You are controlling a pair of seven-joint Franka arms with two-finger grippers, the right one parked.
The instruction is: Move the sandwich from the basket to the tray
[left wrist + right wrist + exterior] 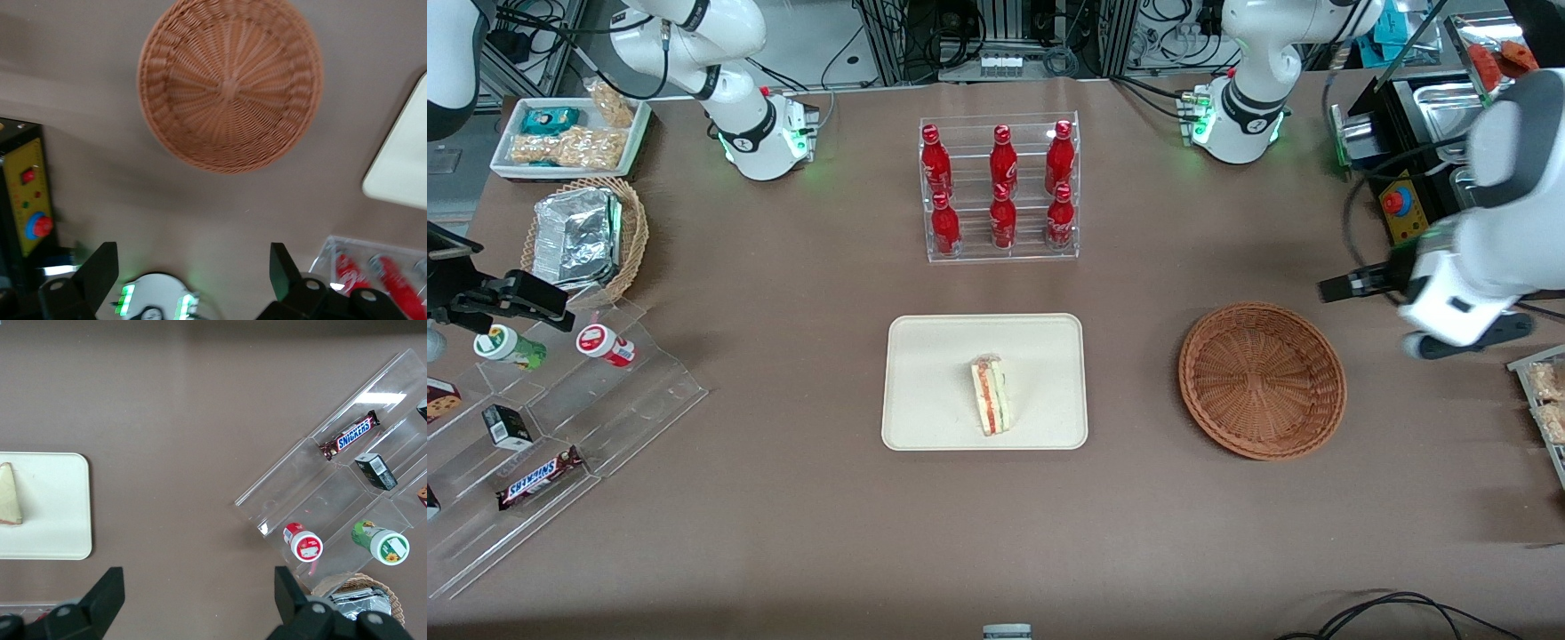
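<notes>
Sandwich [991,396] is seen lying on the cream tray [925,418], slightly off its middle toward the edge that faces the wicker basket [1262,380], with the red and green filling showing. The round basket holds nothing and sits on the table [783,533] beside the tray, toward the working arm's end. The left gripper [1336,288] is held above the table near the basket's rim, its fingers [100,270] spread apart and gripping nothing.
</notes>
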